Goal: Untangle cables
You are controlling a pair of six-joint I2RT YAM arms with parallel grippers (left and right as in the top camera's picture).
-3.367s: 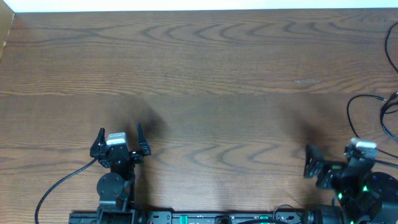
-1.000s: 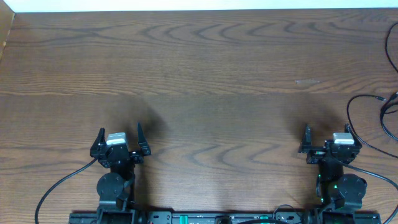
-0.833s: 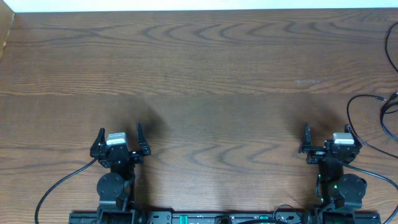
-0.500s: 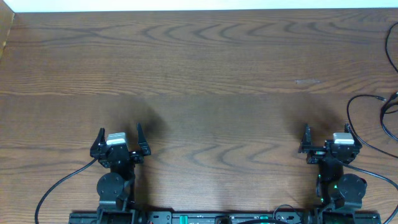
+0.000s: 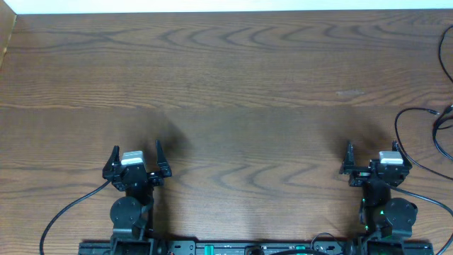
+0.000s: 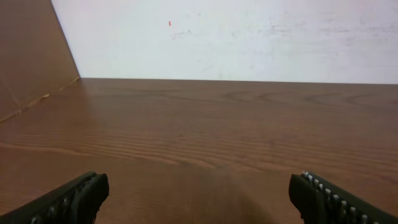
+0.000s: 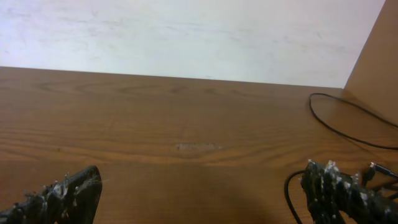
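Observation:
Thin black cables (image 5: pixel 396 129) lie in loose loops at the table's right edge, running out of the overhead view. In the right wrist view one black cable (image 7: pixel 310 102) curves along the far right, and another loop (image 7: pixel 287 190) lies just inside my right fingertip. No white or grey cord shows. My left gripper (image 5: pixel 136 147) stands open near the front left, with only bare wood between its fingers (image 6: pixel 200 186). My right gripper (image 5: pixel 372 149) is open at the front right, holding nothing (image 7: pixel 202 180), with the cables just to its right.
The wooden table (image 5: pixel 233 85) stretches ahead of both grippers to a white wall (image 6: pixel 236 37). A brown board (image 6: pixel 31 56) stands at the left side and another (image 7: pixel 376 56) at the right. A thicker black arm wire (image 5: pixel 67 212) trails at the front left.
The right arm has turned from angling left at the front right and now faces straight ahead. Over the last second nothing has moved. The left arm has stayed still.

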